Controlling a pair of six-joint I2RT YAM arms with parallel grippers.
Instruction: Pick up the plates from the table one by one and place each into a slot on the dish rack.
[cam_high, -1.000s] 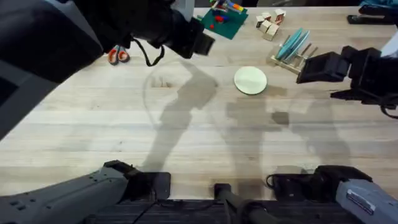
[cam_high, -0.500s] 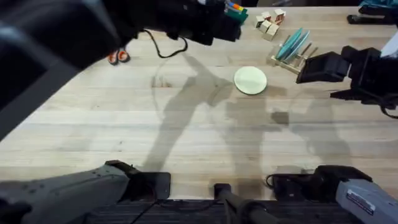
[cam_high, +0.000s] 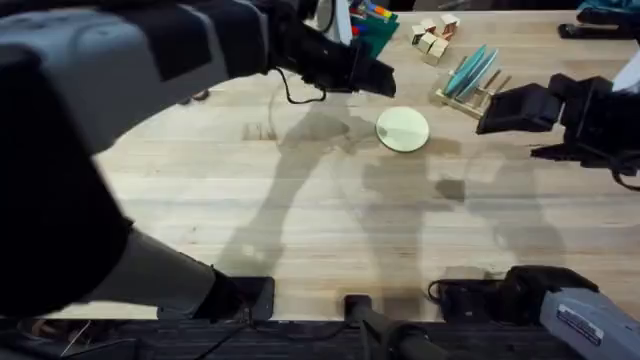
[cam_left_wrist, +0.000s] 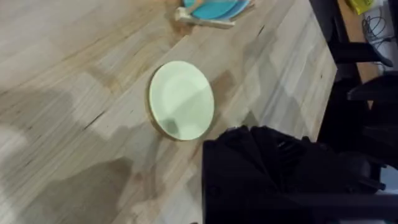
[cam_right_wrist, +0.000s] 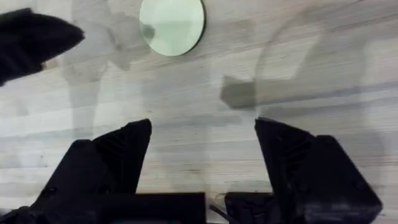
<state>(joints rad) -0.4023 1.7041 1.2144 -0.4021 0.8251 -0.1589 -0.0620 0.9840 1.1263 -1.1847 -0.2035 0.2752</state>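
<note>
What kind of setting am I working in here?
Probably a lab or workshop test bench, not a kitchen: a plain wooden table with a small dish rack already holding two blue plates, a cream plate lying flat, wooden cubes and colourful toys.

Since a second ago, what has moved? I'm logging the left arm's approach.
The left gripper has moved a short way right and down toward the cream-yellow plate, and is still moving above the table; nothing was grasped or released. The plate stayed flat where it was, the blue plates stayed upright in the dish rack, and the right gripper, open, held its place.
</note>
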